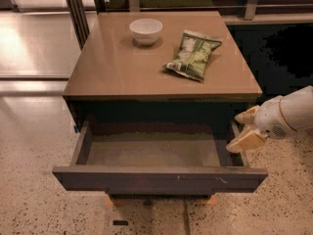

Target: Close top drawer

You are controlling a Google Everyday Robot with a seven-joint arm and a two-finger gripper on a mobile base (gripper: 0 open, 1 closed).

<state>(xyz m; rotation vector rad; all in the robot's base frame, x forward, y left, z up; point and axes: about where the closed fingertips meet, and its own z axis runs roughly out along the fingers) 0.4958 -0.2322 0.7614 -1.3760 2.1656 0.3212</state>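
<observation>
The top drawer (159,177) is pulled wide open under the brown cabinet top (117,70). Its dark grey-purple front faces me, with small pale scratches right of centre, and its inside looks empty. My gripper (246,129), with pale yellowish fingers, comes in from the right on a white arm. It hangs over the drawer's right side wall, just behind the right end of the drawer front. I cannot tell whether it touches the wall.
A white bowl (145,31) and a green snack bag (193,54) lie on the cabinet top. Speckled floor (39,204) lies in front and to the sides. Dark metal frame legs (77,11) stand at the back left.
</observation>
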